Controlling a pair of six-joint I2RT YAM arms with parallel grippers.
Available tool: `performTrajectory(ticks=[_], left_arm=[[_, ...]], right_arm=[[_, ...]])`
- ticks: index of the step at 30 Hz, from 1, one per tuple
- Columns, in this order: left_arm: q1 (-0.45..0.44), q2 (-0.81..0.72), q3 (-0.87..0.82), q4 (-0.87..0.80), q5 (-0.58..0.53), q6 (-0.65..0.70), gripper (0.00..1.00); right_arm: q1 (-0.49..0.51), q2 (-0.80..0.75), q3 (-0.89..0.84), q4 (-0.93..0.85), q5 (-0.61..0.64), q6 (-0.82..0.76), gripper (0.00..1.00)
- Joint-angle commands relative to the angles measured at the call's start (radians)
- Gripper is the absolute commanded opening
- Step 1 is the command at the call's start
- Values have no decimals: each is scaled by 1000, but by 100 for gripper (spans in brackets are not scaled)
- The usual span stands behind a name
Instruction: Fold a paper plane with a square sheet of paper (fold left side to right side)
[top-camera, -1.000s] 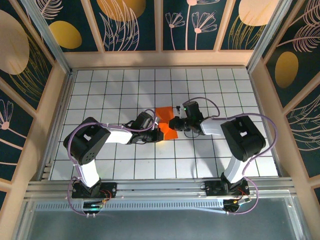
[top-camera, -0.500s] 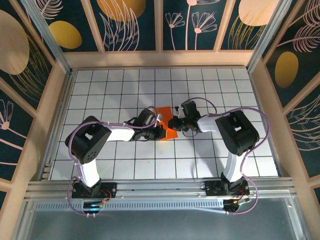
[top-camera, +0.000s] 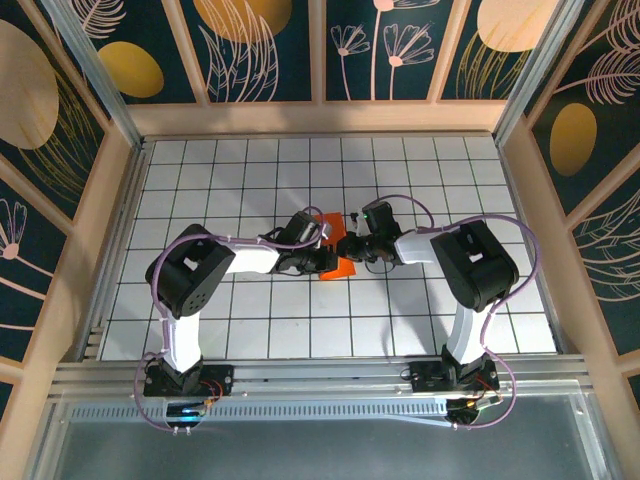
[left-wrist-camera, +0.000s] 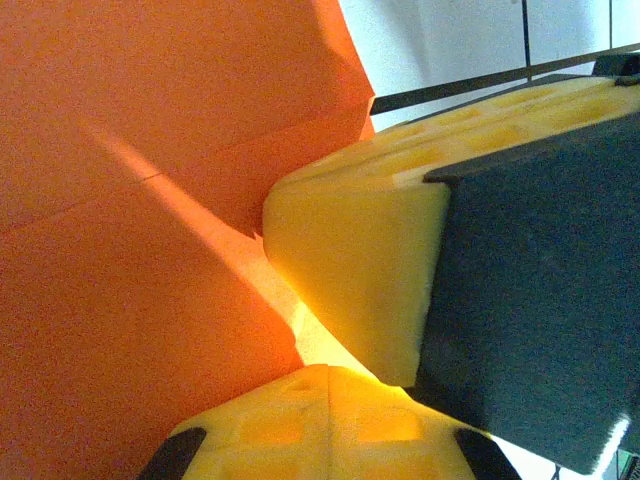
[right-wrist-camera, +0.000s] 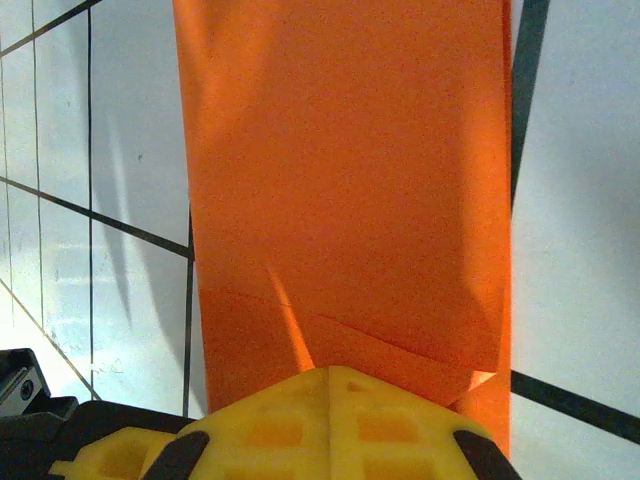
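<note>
The square sheet of paper (top-camera: 337, 267) is bright orange and lies folded on the white grid table (top-camera: 220, 180) near its middle. Both grippers meet over it. My left gripper (top-camera: 322, 243) comes in from the left, its yellow fingertips shut together at the paper's edge (left-wrist-camera: 330, 385). The creased orange sheet (left-wrist-camera: 130, 200) spreads out beyond them. My right gripper (top-camera: 347, 246) comes in from the right, also shut, with its tips (right-wrist-camera: 330, 385) resting on the paper (right-wrist-camera: 340, 180), where a diagonal crease line shows. Both arms hide most of the sheet from above.
The right gripper's yellow finger (left-wrist-camera: 350, 270) and black body sit close against my left fingertips. Wooden walls (top-camera: 110, 200) enclose the table on three sides. Open grid lies on every side of the paper.
The left gripper has slid right and slightly away onto the paper, covering more of it. The right gripper's arm shifted a little and then held at the paper's right side.
</note>
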Motion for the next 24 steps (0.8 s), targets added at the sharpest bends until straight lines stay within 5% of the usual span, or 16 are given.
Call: performTrajectory(ticks=[1, 24], left_arm=[[1, 22, 14, -19, -30, 19, 0], [31, -34, 13, 18, -51, 22, 0]], right_arm=[[2, 36, -6, -78, 36, 1, 0], [4, 46, -4, -83, 38, -3, 0]])
